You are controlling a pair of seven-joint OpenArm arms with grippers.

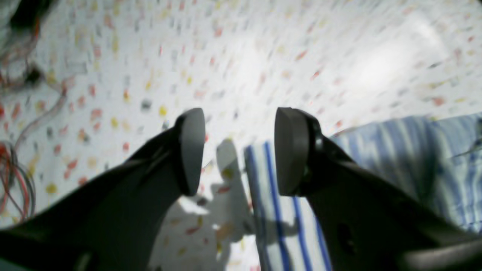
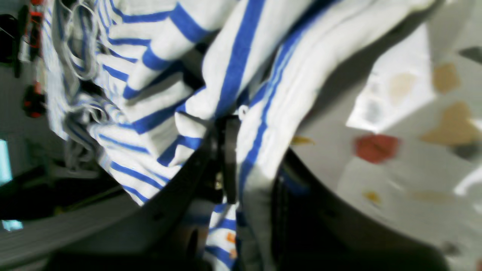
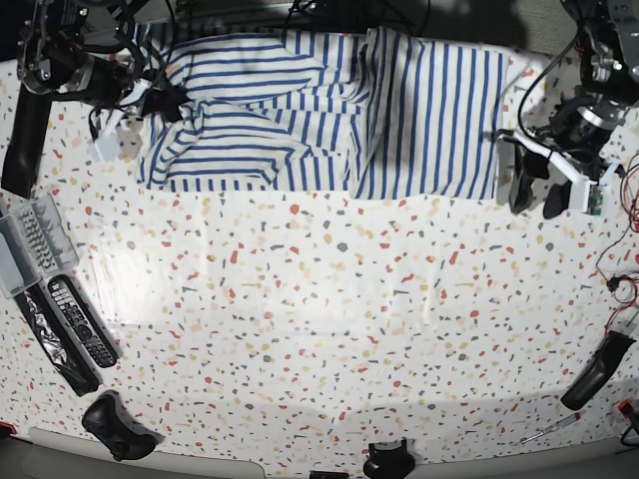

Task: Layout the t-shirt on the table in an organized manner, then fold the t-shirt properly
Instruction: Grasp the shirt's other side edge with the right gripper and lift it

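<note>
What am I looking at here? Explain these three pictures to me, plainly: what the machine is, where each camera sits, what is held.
This is a two-armed robot at a speckled table. The base view looks down from above; the other two cameras sit on the wrists, looking past the grippers. A striped t-shirt lies crumpled at the far edge. The right gripper is clamped on a bunch of its cloth. The left gripper is open and empty, beside the shirt's other edge. Remote controls lie at one side.
</note>
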